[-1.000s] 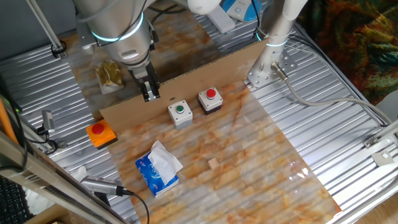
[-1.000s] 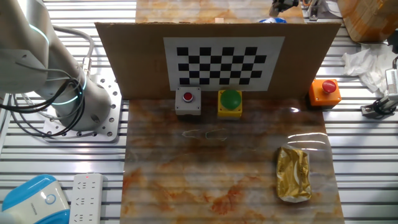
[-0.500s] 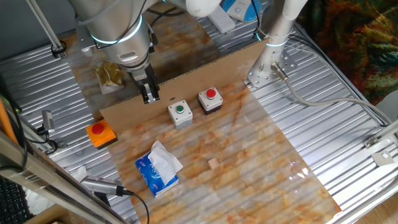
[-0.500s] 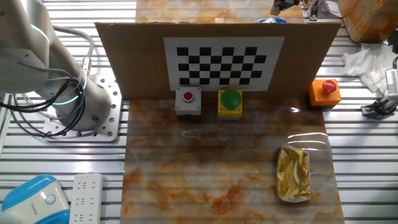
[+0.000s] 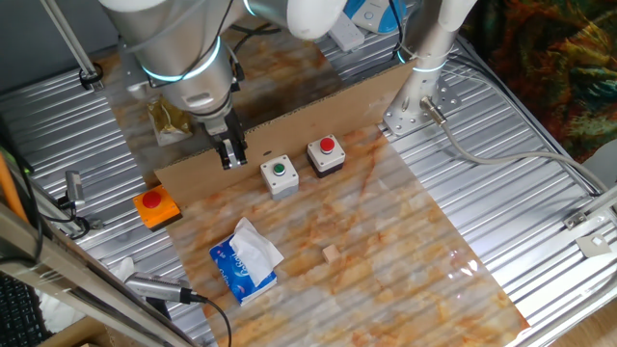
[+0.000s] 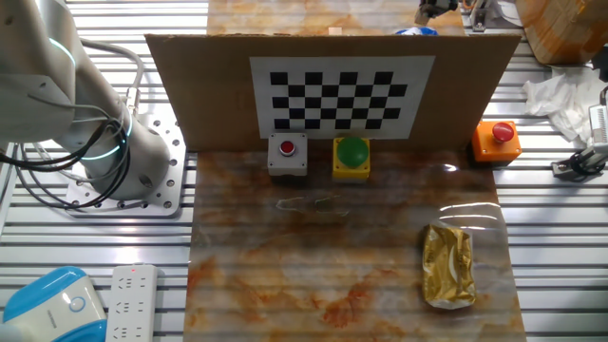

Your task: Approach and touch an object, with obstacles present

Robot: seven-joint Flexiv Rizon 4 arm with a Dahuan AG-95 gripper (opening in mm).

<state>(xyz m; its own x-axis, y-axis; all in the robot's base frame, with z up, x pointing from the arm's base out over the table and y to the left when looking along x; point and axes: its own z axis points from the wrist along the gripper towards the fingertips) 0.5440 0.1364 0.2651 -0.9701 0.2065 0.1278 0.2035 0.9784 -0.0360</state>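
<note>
In one fixed view my gripper (image 5: 231, 154) hangs fingers-down and shut, holding nothing, just in front of the cardboard wall (image 5: 318, 104) near its left end. A white box with a green button (image 5: 280, 175) stands right of the fingertips, a small gap apart. A box with a red button (image 5: 326, 154) is beside it. An orange box with a red button (image 5: 156, 205) lies lower left. In the other fixed view only the gripper's dark tip (image 6: 429, 8) shows above the wall's (image 6: 209, 85) top edge.
A blue tissue pack (image 5: 246, 260) and a small wooden block (image 5: 332, 253) lie on the marbled board. Behind the wall are a gold foil packet (image 6: 448, 266), a red button box (image 6: 287, 155), a green button on a yellow box (image 6: 352, 157). The robot base (image 5: 415, 96) stands at the wall's right end.
The gripper has shifted slightly lower along the front of the cardboard wall. Nothing else has moved.
</note>
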